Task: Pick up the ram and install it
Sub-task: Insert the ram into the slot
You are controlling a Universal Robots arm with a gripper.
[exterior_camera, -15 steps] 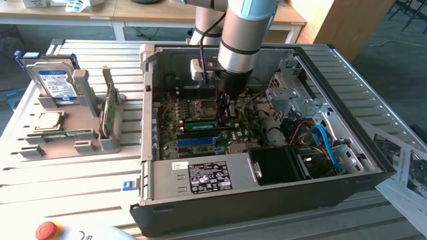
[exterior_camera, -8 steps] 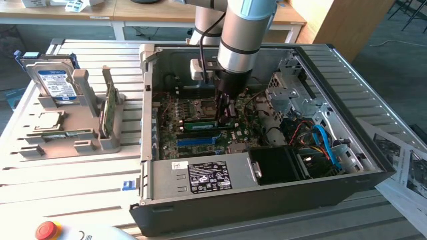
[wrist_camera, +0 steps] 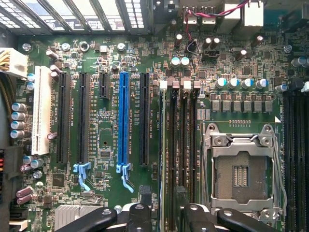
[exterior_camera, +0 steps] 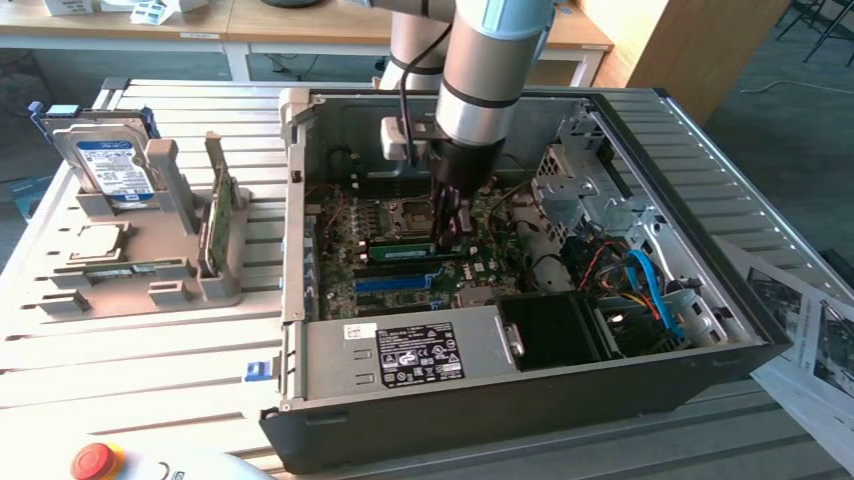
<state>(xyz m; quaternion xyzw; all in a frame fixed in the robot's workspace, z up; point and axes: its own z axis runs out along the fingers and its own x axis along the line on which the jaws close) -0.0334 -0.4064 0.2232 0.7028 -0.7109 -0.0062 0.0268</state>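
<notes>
In the exterior view the arm [exterior_camera: 481, 80] is hanging down into the open case [exterior_camera: 561, 410], which is lying on the slatted counter [exterior_camera: 134, 350] and filling the centre of the frame and the exterior view's right. The jaws are pointing down at the board [exterior_camera: 347, 255] mid-frame, their tips sitting just over the ram [exterior_camera: 400, 251]. The ram is showing as a low green strip, standing on edge in a slot between the socket [exterior_camera: 414, 213] and the blue slot [exterior_camera: 394, 283]. Its end toward the exterior view's right is hiding behind the jaws, and whether the tips are touching it cannot be told here. At the exterior view's left a grey rack [exterior_camera: 174, 240] is holding a drive [exterior_camera: 114, 165] upright.

In the wrist view the jaws are standing apart, gripping nothing, with one black finger [wrist_camera: 140, 220] left of the memory slots [wrist_camera: 181, 145] and the other over them. These dark slots are running away from the jaws, between the blue slot [wrist_camera: 123, 121] and the open socket [wrist_camera: 241, 171]. Which of them is holding the ram cannot be told.
</notes>
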